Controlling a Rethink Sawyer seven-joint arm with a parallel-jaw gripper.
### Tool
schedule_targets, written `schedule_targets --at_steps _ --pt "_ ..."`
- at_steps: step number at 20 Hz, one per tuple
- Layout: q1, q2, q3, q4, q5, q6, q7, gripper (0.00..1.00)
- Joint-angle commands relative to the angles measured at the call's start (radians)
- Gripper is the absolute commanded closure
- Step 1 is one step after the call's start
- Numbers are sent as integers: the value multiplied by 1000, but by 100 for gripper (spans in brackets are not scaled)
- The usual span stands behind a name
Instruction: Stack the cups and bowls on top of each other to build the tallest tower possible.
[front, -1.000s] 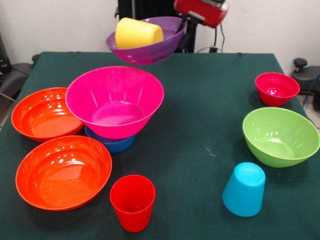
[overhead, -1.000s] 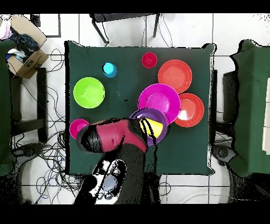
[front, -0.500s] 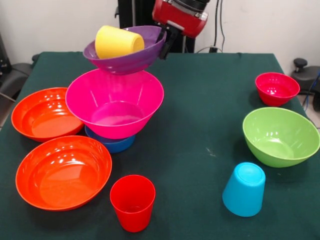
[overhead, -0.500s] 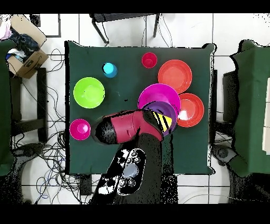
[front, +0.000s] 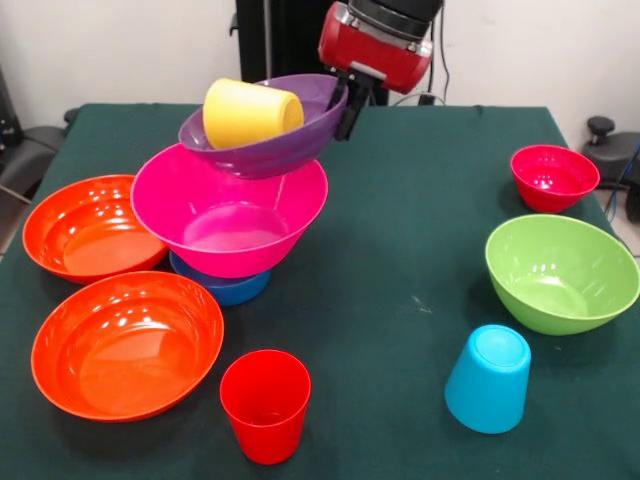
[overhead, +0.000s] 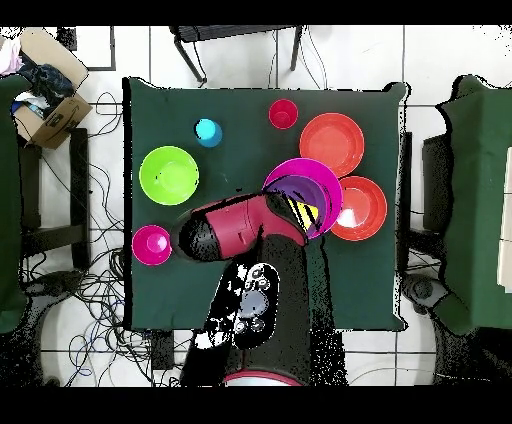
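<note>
My gripper (front: 346, 106) is shut on the right rim of the wide purple bowl (front: 285, 145), which hangs tilted, left side lower, over the far side of the magenta bowl (front: 228, 215). I cannot tell whether the two bowls touch. A yellow cup (front: 250, 112) lies on its side inside the purple bowl. The magenta bowl sits on a small blue bowl (front: 225, 288). Overhead, the red arm (overhead: 235, 228) covers part of the purple bowl (overhead: 318, 190). A red cup (front: 265, 403) stands upright at the front, and a light blue cup (front: 488, 378) stands upside down.
Two orange bowls (front: 95, 225) (front: 125, 340) lie left of the magenta bowl. A lime green bowl (front: 560, 270) and a small crimson bowl (front: 553, 175) sit on the right. A cardboard box (overhead: 50, 115) and chairs stand off the table.
The gripper has carried the purple bowl with the yellow cup from behind the magenta bowl to over it and lower. The bowl now tilts more to the left.
</note>
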Motion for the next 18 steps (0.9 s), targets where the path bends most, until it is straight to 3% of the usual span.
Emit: schedule_targets --at_steps 1,18 --pt "-53 51 146 -40 -134 -107 -171 100" --pt "-30 111 100 -34 -186 -178 -33 100"
